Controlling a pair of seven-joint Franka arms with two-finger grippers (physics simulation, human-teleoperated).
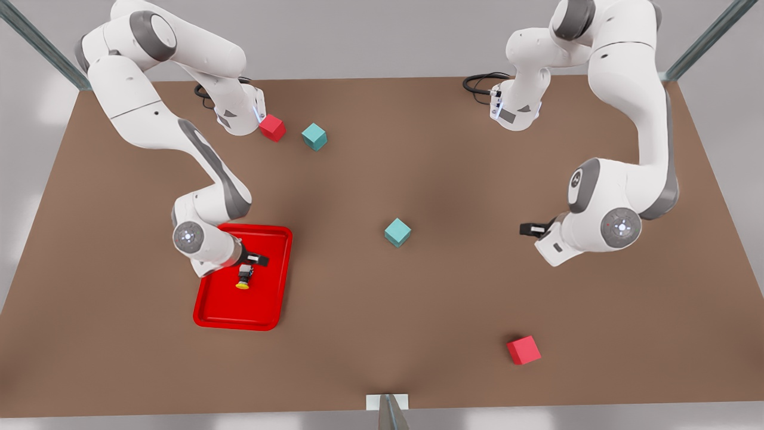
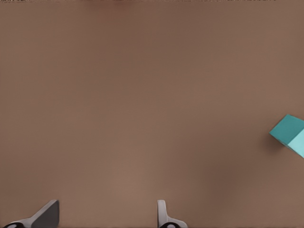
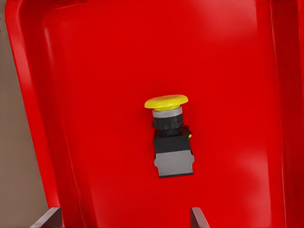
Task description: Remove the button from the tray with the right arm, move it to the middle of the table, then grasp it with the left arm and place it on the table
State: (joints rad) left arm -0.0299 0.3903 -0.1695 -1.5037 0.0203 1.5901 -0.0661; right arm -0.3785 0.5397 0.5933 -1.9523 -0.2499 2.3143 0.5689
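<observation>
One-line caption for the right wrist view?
Open right gripper hovers over the button, lying on its side in the red tray.

White rounded arms, grey joints, black cables, dark-fingered tools.

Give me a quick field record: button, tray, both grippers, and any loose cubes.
button: lying on its side inside the tray, yellow cap visible, not gripped
tray: red, on the table at the front view's left
right gripper: open, above the tray by the button
left gripper: open, waits over bare table at the front view's right
cubes: teal mid-table, teal and red far side, red near side
</observation>
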